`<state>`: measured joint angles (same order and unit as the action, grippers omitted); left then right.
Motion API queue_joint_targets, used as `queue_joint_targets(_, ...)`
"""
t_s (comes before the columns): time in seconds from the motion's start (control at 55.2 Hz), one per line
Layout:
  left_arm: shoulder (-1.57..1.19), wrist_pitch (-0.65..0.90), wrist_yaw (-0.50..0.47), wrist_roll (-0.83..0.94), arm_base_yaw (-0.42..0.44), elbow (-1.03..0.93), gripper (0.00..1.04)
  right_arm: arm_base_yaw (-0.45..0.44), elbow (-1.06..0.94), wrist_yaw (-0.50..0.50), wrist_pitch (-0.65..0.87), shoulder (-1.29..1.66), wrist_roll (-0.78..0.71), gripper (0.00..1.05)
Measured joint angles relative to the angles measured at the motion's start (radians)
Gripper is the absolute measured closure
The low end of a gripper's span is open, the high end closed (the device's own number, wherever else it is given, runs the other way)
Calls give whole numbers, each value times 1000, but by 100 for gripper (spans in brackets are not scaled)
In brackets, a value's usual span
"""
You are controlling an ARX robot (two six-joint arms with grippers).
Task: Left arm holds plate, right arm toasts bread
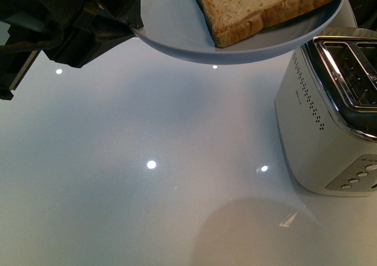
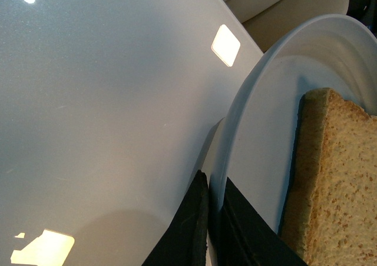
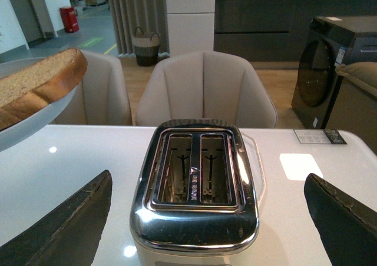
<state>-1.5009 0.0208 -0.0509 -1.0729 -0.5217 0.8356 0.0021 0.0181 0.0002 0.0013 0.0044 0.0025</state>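
My left gripper (image 1: 126, 26) is shut on the rim of the pale blue-grey plate (image 1: 177, 33), which hangs above the table at the top of the front view. The left wrist view shows both black fingers (image 2: 197, 225) pinching that rim of the plate (image 2: 259, 119). A slice of brown speckled bread (image 1: 259, 7) lies flat on the plate; it shows again as bread (image 2: 339, 183) and bread (image 3: 35, 83). My right gripper (image 3: 206, 219) stands open, its fingers wide apart on either side of the toaster (image 3: 194, 183), empty. The right gripper is out of the front view.
The white and chrome toaster (image 1: 333, 113) stands at the table's right, two slots open upward, buttons on its near end. The glossy white table (image 1: 147, 178) reflects ceiling lights. Beige chairs (image 3: 206, 89) stand beyond the far edge, a dark appliance (image 3: 330, 72) behind them.
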Motion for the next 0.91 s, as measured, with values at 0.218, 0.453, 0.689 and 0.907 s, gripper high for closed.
queue_joint_targets(0.218, 10, 7, 10, -3, -2, -4, 102, 0, 0, 0, 0, 0, 0, 9)
queue_joint_targets(0.453, 10, 7, 10, -3, -2, -4, 102, 0, 0, 0, 0, 0, 0, 9)
queue_joint_targets(0.689, 10, 7, 10, -3, -2, -4, 102, 0, 0, 0, 0, 0, 0, 9)
queue_joint_targets(0.907, 11, 8, 9, -3, -2, -6, 102, 42, 127, 178, -320, 190, 125, 9)
